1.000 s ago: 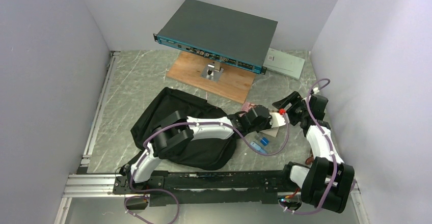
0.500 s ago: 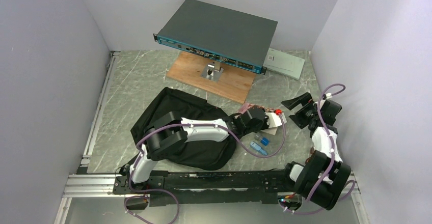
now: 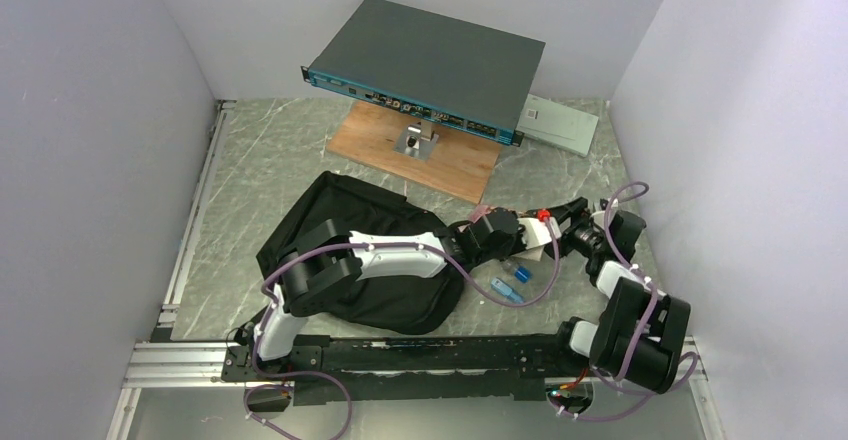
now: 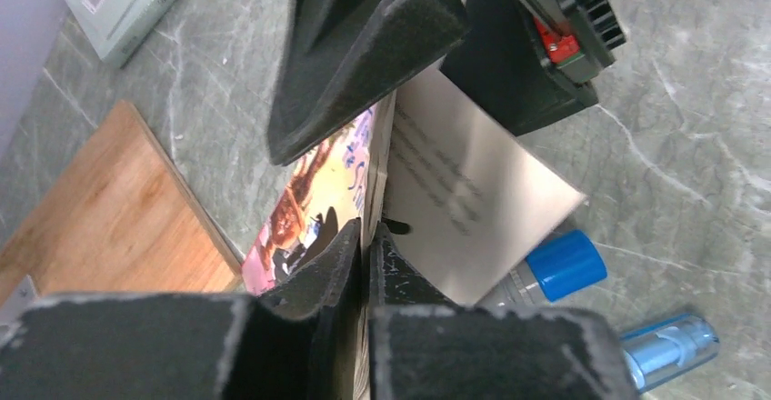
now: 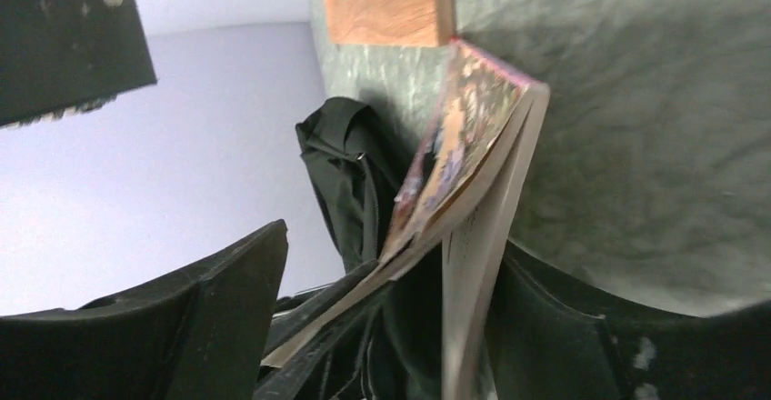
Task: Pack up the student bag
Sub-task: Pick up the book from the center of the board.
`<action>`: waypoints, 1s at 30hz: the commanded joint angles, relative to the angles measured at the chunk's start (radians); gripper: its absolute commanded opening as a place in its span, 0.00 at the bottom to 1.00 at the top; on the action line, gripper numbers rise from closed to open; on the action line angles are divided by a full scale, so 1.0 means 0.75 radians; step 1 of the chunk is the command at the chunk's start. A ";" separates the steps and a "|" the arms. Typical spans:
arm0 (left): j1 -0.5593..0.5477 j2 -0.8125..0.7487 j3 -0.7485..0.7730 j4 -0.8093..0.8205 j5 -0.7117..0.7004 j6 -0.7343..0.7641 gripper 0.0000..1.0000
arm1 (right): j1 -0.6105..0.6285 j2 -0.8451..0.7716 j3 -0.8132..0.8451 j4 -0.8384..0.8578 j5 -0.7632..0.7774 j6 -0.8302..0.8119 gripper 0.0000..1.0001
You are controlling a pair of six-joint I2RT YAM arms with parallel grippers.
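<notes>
Left tool [image 4: 366,236] clamps the book [image 4: 473,191] beside the bag [image 3: 340,210]; right tool [image 3: 572,222] gapes around its far edge, likely to steady it.

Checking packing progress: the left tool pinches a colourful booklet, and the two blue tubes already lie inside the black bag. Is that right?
Not quite. The left tool does pinch the booklet, but the two blue tubes lie on the table, outside the black bag; the top external view shows it.
</notes>
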 commanded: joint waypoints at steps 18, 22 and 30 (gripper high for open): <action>0.101 -0.606 -0.211 -0.794 0.266 -0.765 0.94 | 0.287 -0.431 0.334 -0.697 0.551 -0.473 0.01; 0.072 -0.655 -0.332 -0.906 0.083 -0.815 0.95 | 0.531 -0.528 0.422 -0.832 0.802 -0.549 0.00; 0.014 -0.623 -0.360 -0.963 -0.041 -0.826 0.86 | 0.686 -0.656 0.478 -1.027 0.962 -0.629 0.00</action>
